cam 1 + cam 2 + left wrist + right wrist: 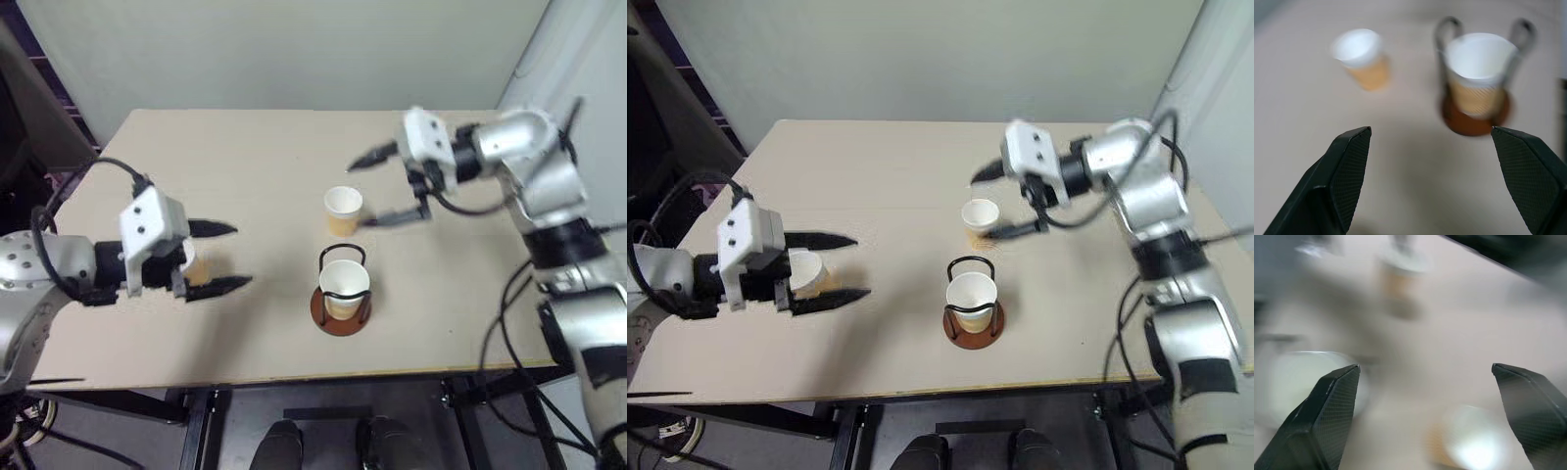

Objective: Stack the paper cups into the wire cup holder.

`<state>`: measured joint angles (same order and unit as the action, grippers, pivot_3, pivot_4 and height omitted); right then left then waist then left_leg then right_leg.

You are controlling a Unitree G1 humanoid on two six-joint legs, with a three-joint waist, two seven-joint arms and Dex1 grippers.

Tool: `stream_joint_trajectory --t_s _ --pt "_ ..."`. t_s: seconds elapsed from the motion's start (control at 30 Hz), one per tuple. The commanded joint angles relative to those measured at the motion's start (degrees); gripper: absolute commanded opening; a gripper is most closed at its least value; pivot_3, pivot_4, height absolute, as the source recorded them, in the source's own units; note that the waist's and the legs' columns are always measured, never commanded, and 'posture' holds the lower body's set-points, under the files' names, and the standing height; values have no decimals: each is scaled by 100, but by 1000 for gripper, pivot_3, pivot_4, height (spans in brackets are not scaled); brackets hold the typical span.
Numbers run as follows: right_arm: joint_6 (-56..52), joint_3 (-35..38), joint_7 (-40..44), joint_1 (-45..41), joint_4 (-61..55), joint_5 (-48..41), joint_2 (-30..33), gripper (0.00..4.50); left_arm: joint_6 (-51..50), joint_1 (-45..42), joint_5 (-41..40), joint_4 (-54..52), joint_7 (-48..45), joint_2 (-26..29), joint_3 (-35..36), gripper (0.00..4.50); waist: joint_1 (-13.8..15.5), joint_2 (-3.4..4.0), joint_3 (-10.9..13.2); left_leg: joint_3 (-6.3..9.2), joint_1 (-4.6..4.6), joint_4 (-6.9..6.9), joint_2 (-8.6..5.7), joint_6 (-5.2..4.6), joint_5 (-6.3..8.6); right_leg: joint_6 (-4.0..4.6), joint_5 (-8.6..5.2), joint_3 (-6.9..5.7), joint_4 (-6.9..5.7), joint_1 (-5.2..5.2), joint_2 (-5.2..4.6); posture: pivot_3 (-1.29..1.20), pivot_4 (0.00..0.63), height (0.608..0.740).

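Note:
The wire cup holder (342, 310), a reddish-brown disc with black wire loops, stands near the table's front middle with one paper cup (344, 286) upright inside it. A second paper cup (342, 210) stands on the table just behind the holder. My right gripper (359, 194) hangs open over that cup's right side, one finger behind it and one in front, not touching it. A third cup (807, 272) sits at the left, partly hidden under my left gripper (244, 256). That gripper is open, and nothing shows between its fingers in the left wrist view.
The beige table (196, 147) has bare room at its back and between the two arms. A pale wall rises behind it. Black cables trail from both arms near the table's side edges.

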<state>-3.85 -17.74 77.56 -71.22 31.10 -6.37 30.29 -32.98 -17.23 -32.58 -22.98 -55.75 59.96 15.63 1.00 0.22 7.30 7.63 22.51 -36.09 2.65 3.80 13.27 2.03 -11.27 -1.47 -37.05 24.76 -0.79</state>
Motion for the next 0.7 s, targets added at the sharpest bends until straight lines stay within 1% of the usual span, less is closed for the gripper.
stream_joint_trajectory --t_s 0.03,0.07,0.13,0.2,0.3,0.37,0.4,0.47,0.53,0.63,0.67,0.7 --pt "1082 -270 -544 -444 1732 750 -513 4486 -25 -303 458 152 520 -196 -430 4213 17 1 1 0 -2 4 1 0 0 2 -1 -1 -3 1 0 0 150 740" --pt "1277 -287 -658 -557 2104 886 -635 4486 -33 -337 531 150 583 -243 -530 4213 23 4 2 0 0 5 2 2 1 3 -1 -1 -3 4 0 0 150 740" --pt "1630 -414 -874 -720 2798 1225 -855 4486 -181 -588 747 231 984 -529 -838 4213 61 4 3 -2 19 5 1 10 7 1 0 -1 1 15 -1 0 150 740" --pt "1867 -454 -1005 -824 3243 1461 -987 4486 -291 -765 860 274 1219 -749 -1005 4213 88 4 2 -3 58 -3 -2 12 11 -44 27 -2 3 47 -1 0 150 740" --pt "2051 -503 -1220 -906 3647 1783 -1097 4486 -381 -876 964 212 1389 -947 -1137 4213 90 4 2 -13 99 -6 3 28 15 -61 38 -4 2 83 -1 0 150 740" --pt "2064 -548 -1286 -917 3836 1979 -1153 4486 -428 -963 1014 209 1485 -1069 -1205 4213 91 4 2 -17 107 -5 7 73 0 -65 40 -7 4 85 3 0 150 740" --pt "2082 -577 -1303 -908 3894 2073 -1168 4486 -455 -977 1013 176 1504 -1110 -1220 4213 93 3 2 -20 108 -5 8 74 2 -65 40 -6 8 84 3 0 150 740" --pt "2081 -604 -1541 -906 3992 2256 -1239 4110 -495 -1012 1003 101 1506 -1168 -1243 4213 93 3 2 -26 111 -7 8 71 5 -66 40 -6 12 84 3 0 150 740" --pt "2142 -559 -1533 -898 4028 2322 -1292 3529 -508 -995 987 51 1477 -1169 -1222 4213 93 3 2 -31 112 -9 8 69 7 -67 40 -5 15 85 2 0 150 740" --pt "2180 -479 -1498 -894 4050 2365 -1336 2427 -467 -956 1000 68 1413 -1118 -1179 4213 91 3 2 -32 112 -9 10 69 8 -67 41 -5 13 87 3 0 150 740" --pt "2184 -460 -1504 -895 4054 2376 -1343 1989 -442 -950 1010 84 1385 -1098 -1171 4213 91 3 2 -31 111 -9 11 68 8 -67 41 -5 12 88 3 0 150 740" --pt "2191 -444 -1506 -896 4054 2378 -1346 1683 -425 -942 1014 90 1362 -1082 -1159 4213 90 3 2 -31 111 -8 11 68 8 -68 41 -5 12 88 3 0 150 740"
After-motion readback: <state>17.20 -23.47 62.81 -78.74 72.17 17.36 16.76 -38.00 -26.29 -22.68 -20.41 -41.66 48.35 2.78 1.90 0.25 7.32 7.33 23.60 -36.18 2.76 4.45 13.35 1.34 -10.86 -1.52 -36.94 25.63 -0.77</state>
